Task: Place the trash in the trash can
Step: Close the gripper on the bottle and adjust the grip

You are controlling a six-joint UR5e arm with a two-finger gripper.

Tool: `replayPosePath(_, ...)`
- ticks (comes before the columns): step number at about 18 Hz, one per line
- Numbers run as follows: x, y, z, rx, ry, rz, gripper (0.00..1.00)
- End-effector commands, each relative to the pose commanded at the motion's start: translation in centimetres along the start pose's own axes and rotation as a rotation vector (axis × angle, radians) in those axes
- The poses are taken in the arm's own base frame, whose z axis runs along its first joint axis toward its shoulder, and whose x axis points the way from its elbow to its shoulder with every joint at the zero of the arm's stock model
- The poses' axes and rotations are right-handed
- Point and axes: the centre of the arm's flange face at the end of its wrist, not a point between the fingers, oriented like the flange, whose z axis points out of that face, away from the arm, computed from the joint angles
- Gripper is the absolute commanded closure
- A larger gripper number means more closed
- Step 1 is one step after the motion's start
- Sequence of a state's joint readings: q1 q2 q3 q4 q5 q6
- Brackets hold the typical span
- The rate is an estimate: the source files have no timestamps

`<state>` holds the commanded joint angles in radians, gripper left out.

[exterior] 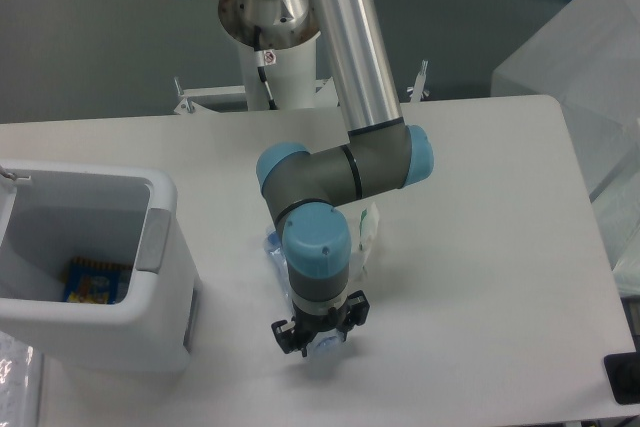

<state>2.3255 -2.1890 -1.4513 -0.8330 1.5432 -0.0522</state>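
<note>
End effector (320, 336), low centre of the frame, points straight down at the tabletop (480, 247), its two dark fingers set narrowly about the blue-capped end of the bottle (272, 249); whether they actually clamp it cannot be told, since the wrist hides the contact. The vertical approach suits a slim object lying flat, letting the fingers straddle it across its width. The bottle lies on its side, running from the fingers up and to the left under the wrist, only its clear shoulder showing at the wrist's left edge. The wrapper (368, 232), whitish with a green strip, lies just right of the wrist, beside or partly against the bottle; the overlap is hidden by the arm. The can (150, 277) stands at the left edge of the frame, well apart from the end effector, its grey handle facing the arm and its mouth open upward. A small blue-and-yellow packet (94, 282) rests on its floor. Judged from this layout, the bottle is the piece in hand first, neither of the two pieces is yet in the can, and the carry must go leftward and clear the can's near wall
</note>
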Motion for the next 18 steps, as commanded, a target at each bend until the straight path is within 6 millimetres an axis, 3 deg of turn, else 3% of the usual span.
replayPosePath(5, -0.3, -1.9, -2.2, 0.054, 0.004, 0.003, 0.33)
replayPosePath(18, -0.3, -2.5, -2.9, 0.071, 0.004, 0.005, 0.36)
